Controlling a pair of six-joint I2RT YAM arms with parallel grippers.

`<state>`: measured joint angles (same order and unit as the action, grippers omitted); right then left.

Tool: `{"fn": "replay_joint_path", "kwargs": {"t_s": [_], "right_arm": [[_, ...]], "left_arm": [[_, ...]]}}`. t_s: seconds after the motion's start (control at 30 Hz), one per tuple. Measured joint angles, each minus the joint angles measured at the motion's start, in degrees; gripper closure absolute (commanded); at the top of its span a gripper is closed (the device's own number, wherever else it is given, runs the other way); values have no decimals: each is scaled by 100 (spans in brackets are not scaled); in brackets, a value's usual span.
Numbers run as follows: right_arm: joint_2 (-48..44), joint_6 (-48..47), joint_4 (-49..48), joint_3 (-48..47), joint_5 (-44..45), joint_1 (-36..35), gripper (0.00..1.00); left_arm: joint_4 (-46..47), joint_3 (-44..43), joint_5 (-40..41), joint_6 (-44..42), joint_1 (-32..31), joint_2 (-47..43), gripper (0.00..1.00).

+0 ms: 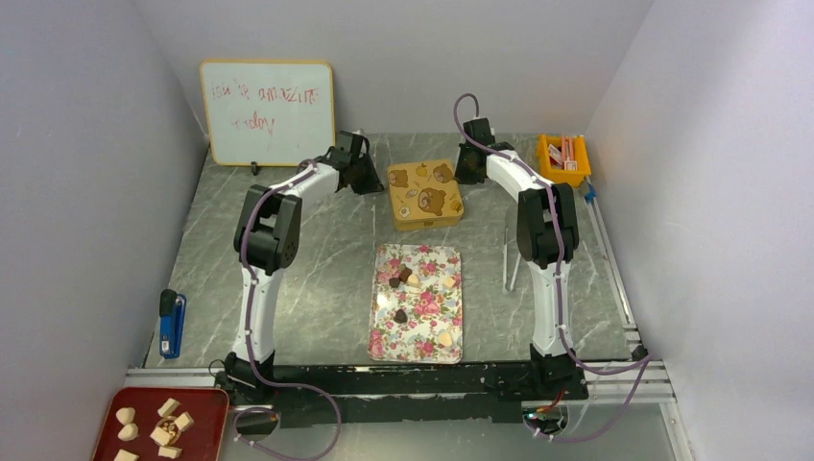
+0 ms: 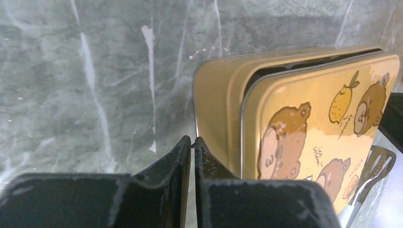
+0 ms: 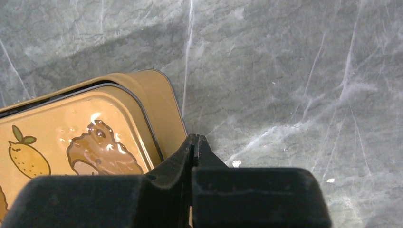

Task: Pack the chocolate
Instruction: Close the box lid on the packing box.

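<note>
Several small chocolates, dark brown (image 1: 400,315) and cream (image 1: 447,281), lie on a floral tray (image 1: 384,331) at the table's middle. Behind it stands a yellow tin (image 1: 425,194) printed with bears; its lid (image 2: 323,118) lies on top with a dark gap along the far edge. My left gripper (image 2: 192,141) is shut, tips together, right beside the tin's left corner (image 2: 214,104). Just off the tin's right corner (image 3: 157,95), my right gripper (image 3: 196,137) is shut with nothing in it. In the top view the left gripper (image 1: 374,182) and right gripper (image 1: 466,177) flank the tin.
A whiteboard (image 1: 268,112) leans at the back left. An orange bin (image 1: 563,157) sits at the back right. A blue tool (image 1: 172,324) lies at the left edge. A red tray (image 1: 197,408) with pale beige chunks is at the near left corner.
</note>
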<state>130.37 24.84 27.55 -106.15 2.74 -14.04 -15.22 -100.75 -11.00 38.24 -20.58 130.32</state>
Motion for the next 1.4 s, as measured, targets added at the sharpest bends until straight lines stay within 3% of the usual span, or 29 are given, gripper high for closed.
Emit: {"fn": "replay_joint_path", "kwargs": {"t_s": [0.7, 0.77, 0.87, 0.93, 1.4], "right_arm": [[57, -26, 55, 0, -11, 90, 100], [59, -26, 57, 0, -22, 94, 100], [59, -26, 57, 0, -26, 94, 100], [59, -28, 57, 0, -28, 94, 100], [57, -87, 68, 0, -33, 109, 100]], "left_arm": [[-284, -31, 466, -417, 146, -754, 86], [-289, -61, 481, -468, 138, -796, 79], [-297, -63, 420, -560, 116, -859, 48], [-256, -48, 302, -603, 103, -881, 37], [332, 146, -811, -334, 105, -946, 29]]}}
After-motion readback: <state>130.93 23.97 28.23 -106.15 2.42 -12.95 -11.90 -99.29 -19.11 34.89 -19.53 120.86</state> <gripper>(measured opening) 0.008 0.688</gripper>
